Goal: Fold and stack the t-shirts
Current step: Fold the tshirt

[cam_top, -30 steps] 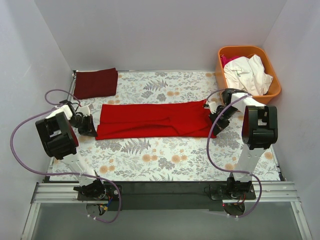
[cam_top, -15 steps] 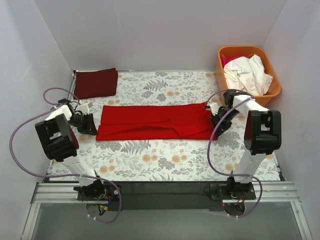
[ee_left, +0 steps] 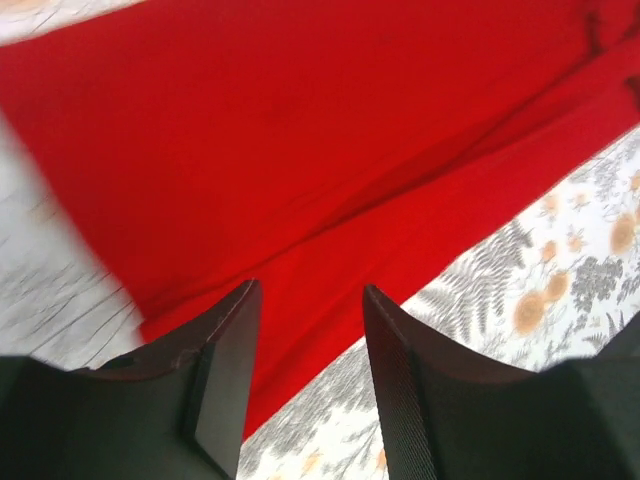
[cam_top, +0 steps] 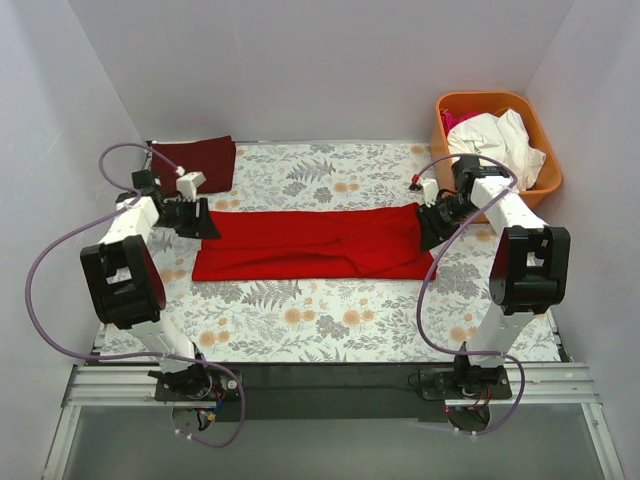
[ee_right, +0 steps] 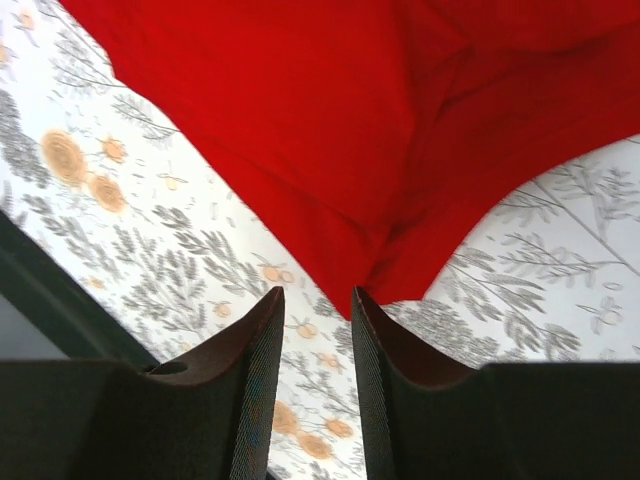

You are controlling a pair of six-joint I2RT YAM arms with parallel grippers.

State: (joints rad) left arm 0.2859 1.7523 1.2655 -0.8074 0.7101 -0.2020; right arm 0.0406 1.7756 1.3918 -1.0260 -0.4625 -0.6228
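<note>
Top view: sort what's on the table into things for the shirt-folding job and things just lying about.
Job: red t-shirt, laid flat; folded maroon shirt, far left corner; orange basket holding white clothes; left gripper and right gripper at the red t-shirt's ends.
Just there: floral table cover; purple cables.

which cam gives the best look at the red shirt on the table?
Top external: the red t-shirt shows whole, a long strip lying flat on the table, both ends in frame. The left wrist shows only a close-up of one end, and the right wrist only a creased corner.
</note>
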